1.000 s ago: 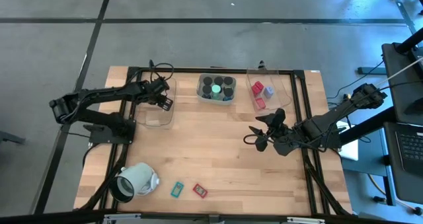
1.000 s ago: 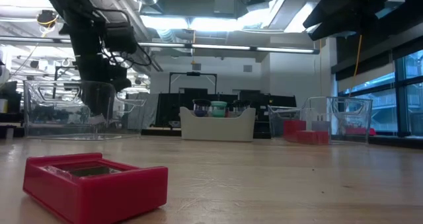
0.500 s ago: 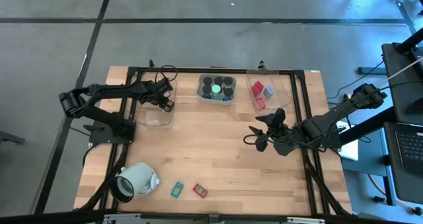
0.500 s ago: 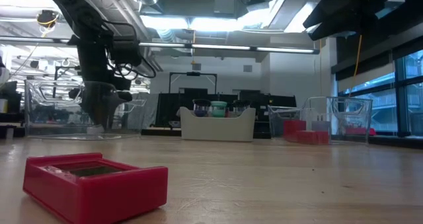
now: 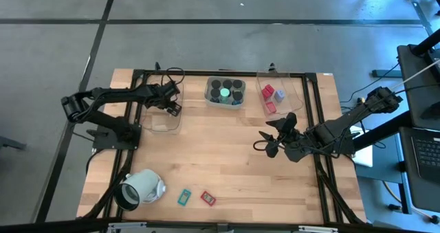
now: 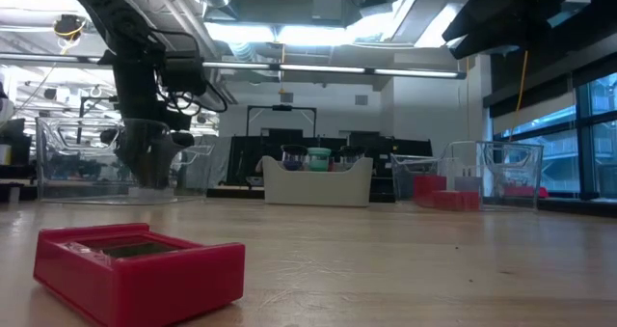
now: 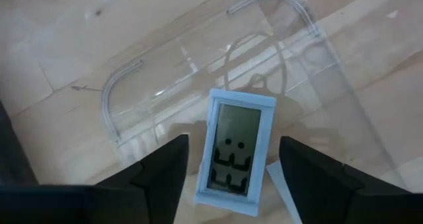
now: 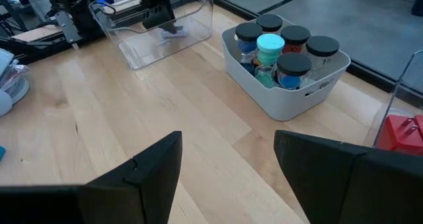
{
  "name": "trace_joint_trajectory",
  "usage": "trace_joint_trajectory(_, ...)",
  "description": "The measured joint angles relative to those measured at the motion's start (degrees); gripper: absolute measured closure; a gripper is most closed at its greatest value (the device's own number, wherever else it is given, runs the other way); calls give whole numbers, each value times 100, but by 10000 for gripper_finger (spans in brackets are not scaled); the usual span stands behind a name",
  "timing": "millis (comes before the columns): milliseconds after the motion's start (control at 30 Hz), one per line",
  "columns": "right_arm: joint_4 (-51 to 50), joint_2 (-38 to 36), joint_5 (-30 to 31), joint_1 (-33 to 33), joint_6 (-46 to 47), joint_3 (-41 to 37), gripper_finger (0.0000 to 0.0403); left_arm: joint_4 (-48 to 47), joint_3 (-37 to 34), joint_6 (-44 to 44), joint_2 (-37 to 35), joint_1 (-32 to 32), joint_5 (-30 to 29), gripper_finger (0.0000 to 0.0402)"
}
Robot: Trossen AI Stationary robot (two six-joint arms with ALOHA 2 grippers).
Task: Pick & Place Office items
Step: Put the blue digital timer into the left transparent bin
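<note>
Pale blue flat rectangle with a small screen (image 7: 234, 151) lying on the floor of the clear tray (image 5: 165, 123) at the table's far left, seen between the spread, empty fingers (image 7: 158, 174) of the left gripper (image 5: 170, 104), which hangs just over that tray. Black cylinders, one green-topped (image 5: 225, 92), standing together in a white bin (image 5: 210, 99) at the far middle of the table (image 5: 227, 157). Red blocks (image 5: 267, 91) and a pale blue cube (image 5: 279, 95) resting in a second clear tray (image 5: 295, 89) to the right of the bin. Teal flat rectangle (image 5: 183, 196) and red flat rectangle (image 5: 207, 198) lying side by side, close but apart, on bare wood near the front edge, just right of a large pale hollow cylinder (image 5: 141, 187) on its side. Right gripper (image 5: 269, 141) held above the table's right half, in front of the second tray, fingers (image 8: 158, 168) wide apart and holding nothing.
</note>
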Motion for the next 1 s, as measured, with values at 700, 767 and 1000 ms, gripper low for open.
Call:
trace_joint_trajectory(700,-1,0,0,0,-24,0,158,-1053,1763,-782,-721,-1681,920,166)
trace_joint_trajectory(767,-1,0,0,0,-24,0,158,-803,1763,-989,-794,-2159,970,168)
trace_joint_trajectory(1000,-1,0,0,0,-20,0,158,129,1763,-1998,-546,-4082,1326,167)
